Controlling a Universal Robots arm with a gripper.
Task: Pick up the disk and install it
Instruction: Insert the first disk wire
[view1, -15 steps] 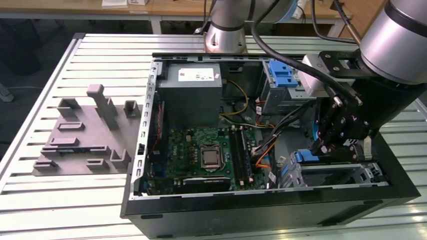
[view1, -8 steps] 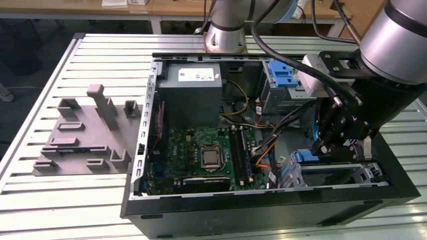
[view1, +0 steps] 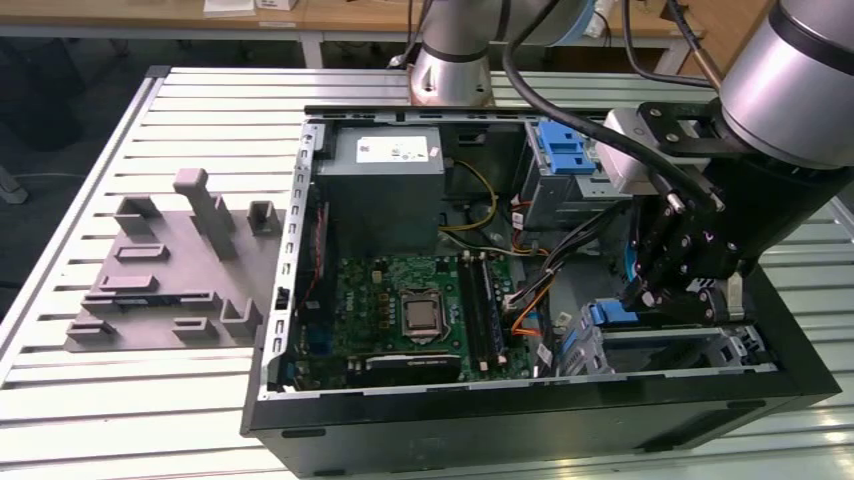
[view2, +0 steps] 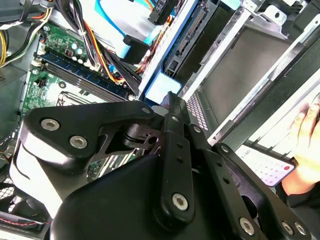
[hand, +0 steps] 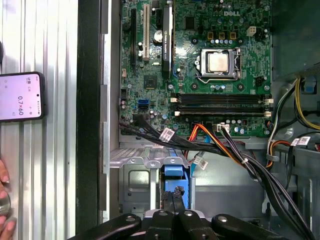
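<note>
Exterior view shows the claw (view1: 683, 305) deep inside the open computer case (view1: 534, 410). First wrist view shows it nearly together, over the blue-railed disk (hand: 175, 175).

1. Desk (view1: 80, 400): ribbed pale metal slats, matt.
2. Computer case (view1: 534, 430): black painted metal, satin.
3. Motherboard (view1: 400, 310): green circuit board, glossy.
4. Fixture block (view1: 174, 270), the exterior view's left: grey plastic, matt.
5. Drive cage (hand: 135, 175): bare sheet metal, dull sheen.
6. Gripper (hand: 176, 196): black matt metal, bright screw heads.
</note>
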